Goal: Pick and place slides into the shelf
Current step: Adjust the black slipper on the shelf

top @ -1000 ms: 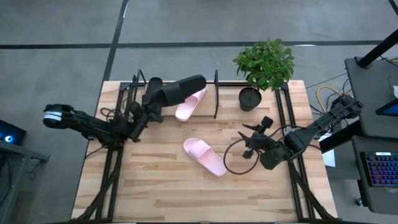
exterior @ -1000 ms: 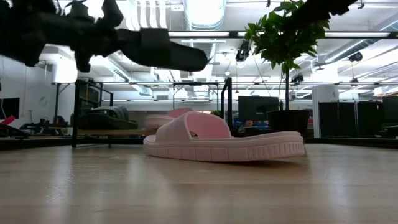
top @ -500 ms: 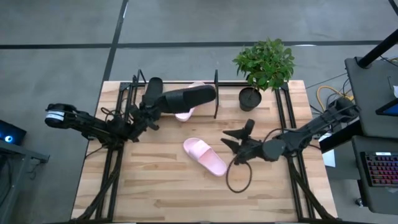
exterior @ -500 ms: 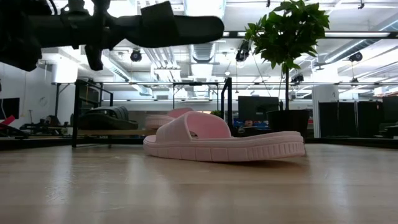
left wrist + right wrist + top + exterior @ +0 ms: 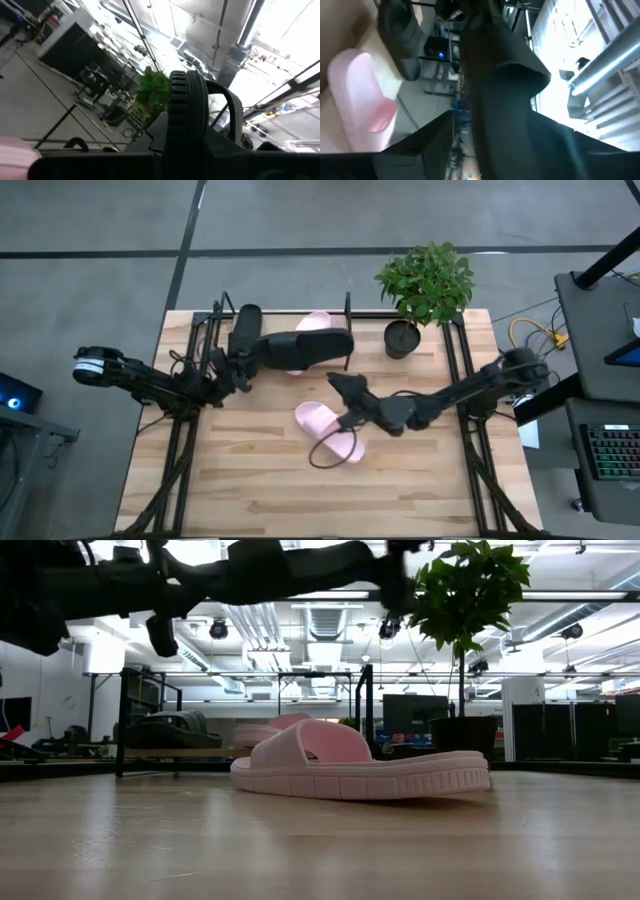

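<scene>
My left gripper (image 5: 243,366) is shut on a black slide (image 5: 305,348) and holds it in the air over the shelf (image 5: 347,330). The second black slide (image 5: 245,328) rests sole down on the shelf's left part. A pink slide (image 5: 318,322) lies on the shelf, half hidden under the carried one. The other pink slide (image 5: 330,430) rests sole down on the table, large in the low view (image 5: 360,765). My right gripper (image 5: 342,394) is open, above that pink slide and just near of the black slide's free end. My left gripper holds the black slide by its left end (image 5: 260,358), coming level from the table's left, fingers along its length. The gripper itself hides the exact place of contact. The slide is lifted clear, roughly level, its free end (image 5: 350,558) pointing toward the table's right.
A potted plant (image 5: 403,338) stands at the far edge, right of the shelf. A dark cable loop (image 5: 330,454) hangs from my right arm over the pink slide on the table. The arm frames' black rails (image 5: 180,450) (image 5: 470,450) run along both sides.
My left gripper carried the black slide up and toward the table's right and near side, turning it from slanting to nearly square across the shelf. My right arm reached a little toward the table's left, from mid-table to above the pink slide on the table.
</scene>
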You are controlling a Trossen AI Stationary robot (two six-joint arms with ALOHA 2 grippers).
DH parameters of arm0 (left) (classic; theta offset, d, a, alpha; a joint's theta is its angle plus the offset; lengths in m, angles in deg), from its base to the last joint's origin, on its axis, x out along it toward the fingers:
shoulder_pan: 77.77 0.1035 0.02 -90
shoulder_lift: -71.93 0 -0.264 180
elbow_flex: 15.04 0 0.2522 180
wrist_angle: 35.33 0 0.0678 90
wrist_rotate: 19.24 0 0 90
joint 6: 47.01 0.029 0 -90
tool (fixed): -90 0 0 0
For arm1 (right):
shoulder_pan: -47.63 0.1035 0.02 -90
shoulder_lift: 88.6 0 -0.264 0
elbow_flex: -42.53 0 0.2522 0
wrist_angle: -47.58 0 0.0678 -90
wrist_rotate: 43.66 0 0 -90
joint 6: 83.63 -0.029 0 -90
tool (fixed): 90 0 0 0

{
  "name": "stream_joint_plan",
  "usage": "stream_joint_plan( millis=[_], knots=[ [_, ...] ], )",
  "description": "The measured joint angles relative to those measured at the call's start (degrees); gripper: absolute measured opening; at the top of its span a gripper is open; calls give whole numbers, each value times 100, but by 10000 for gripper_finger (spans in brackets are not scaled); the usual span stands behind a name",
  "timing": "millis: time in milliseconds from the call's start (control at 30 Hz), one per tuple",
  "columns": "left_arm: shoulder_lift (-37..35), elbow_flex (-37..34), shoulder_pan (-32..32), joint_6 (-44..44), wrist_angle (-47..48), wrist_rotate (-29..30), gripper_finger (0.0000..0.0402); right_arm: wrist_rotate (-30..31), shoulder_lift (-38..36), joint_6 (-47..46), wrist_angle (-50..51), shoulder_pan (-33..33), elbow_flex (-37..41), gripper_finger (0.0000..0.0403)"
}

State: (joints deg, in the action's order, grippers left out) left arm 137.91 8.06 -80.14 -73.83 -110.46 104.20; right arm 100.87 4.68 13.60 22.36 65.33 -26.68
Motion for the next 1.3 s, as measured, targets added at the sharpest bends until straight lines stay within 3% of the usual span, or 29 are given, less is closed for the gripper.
stream_joint_plan(
  millis=[267,633,767,867,1033,1300],
  knots=[
    [-58,0,-4,-291,-61,-529,21,584,617,915,12,-457,-764,242],
    [-131,0,4,-465,-105,-1034,21,623,629,881,22,-587,-1224,230],
    [-136,0,4,-551,-108,-1151,21,661,629,738,28,-593,-1273,210],
    [-134,-20,4,-540,-112,-1170,21,651,629,522,35,-592,-1278,174],
    [-134,-42,2,164,-58,-1270,60,657,628,414,16,-562,-1215,74],
    [-440,-56,-9,2406,29,-2247,149,364,297,-243,50,-558,-947,68]
  ],
)
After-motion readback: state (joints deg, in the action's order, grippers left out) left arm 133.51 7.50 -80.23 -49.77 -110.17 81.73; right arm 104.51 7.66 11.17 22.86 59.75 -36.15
